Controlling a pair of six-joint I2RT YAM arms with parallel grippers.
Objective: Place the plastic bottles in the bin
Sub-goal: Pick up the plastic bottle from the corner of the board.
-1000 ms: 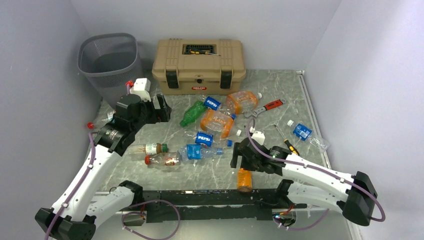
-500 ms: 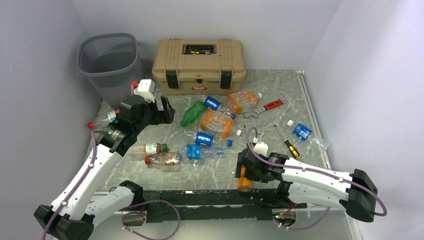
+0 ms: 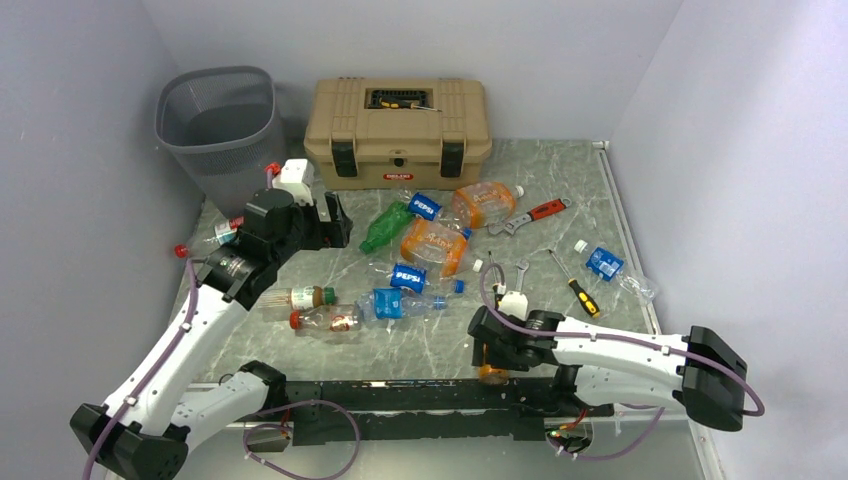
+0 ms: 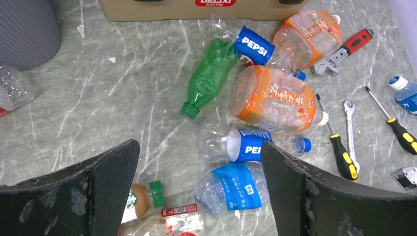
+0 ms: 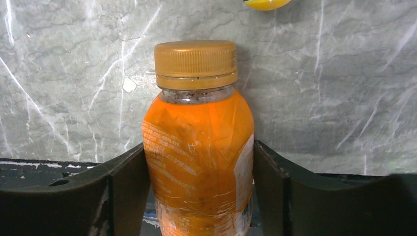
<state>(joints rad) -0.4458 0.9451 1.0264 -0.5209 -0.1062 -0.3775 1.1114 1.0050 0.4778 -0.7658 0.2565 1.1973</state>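
An orange bottle with a gold cap [image 5: 199, 142] lies at the table's near edge [image 3: 488, 372]. My right gripper [image 5: 199, 150] is shut on it, both fingers against its sides, low over the table [image 3: 492, 350]. My left gripper [image 4: 199, 147] hangs open and holds nothing, above the table just in front of the bin [image 3: 333, 222]. The grey mesh bin [image 3: 215, 150] stands at the back left. Several bottles lie mid-table: a green one [image 4: 209, 76], a large orange one [image 4: 273, 98], a Pepsi one [image 4: 253, 146] and a crushed blue-labelled one [image 4: 241, 187].
A tan toolbox [image 3: 398, 120] stands at the back beside the bin. A red-handled wrench [image 3: 530, 215], a screwdriver [image 3: 575, 285] and a small spanner lie to the right. Another bottle [image 3: 610, 265] lies far right, one more [image 3: 205, 240] at the left edge.
My right gripper moved back toward the near edge, came down over the orange bottle and closed on it. My left arm drifted slightly right, still open.
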